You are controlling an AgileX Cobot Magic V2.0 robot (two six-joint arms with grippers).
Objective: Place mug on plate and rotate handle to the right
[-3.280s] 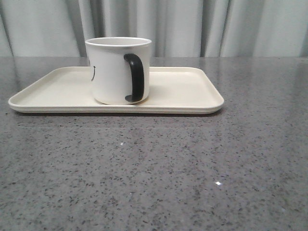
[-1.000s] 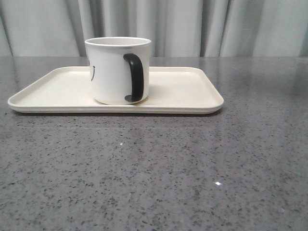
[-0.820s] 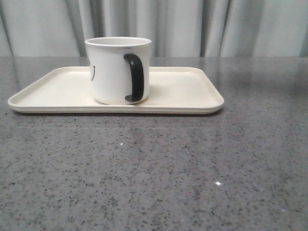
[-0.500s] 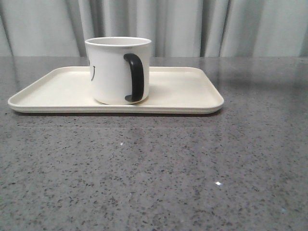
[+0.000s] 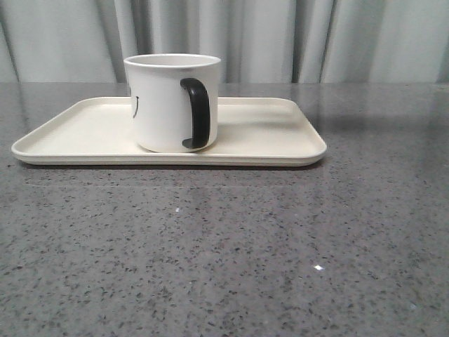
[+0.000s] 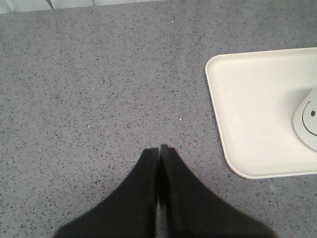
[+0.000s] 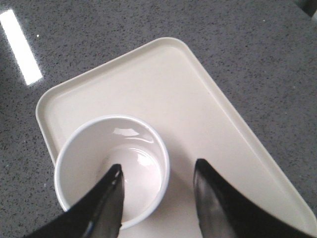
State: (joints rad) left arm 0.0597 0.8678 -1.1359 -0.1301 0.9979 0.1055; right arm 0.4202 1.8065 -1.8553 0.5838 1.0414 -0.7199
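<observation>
Mug (image 5: 172, 102) on plate (image 5: 266, 137), handle (image 5: 197, 114) facing near, not right. Right gripper (image 7: 157, 198) open above rim; left gripper (image 6: 159, 148) closed, far off. Could tip mug if bumped.

Even soft light, sharp focus, bright glare strip on countertop (image 7: 20, 47)

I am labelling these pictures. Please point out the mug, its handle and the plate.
mug (image 5: 161, 105): front view, on its white side wall.
handle (image 5: 198, 112): front view, on the black loop.
plate (image 5: 266, 126): front view, on the bare floor right of the mug.
</observation>
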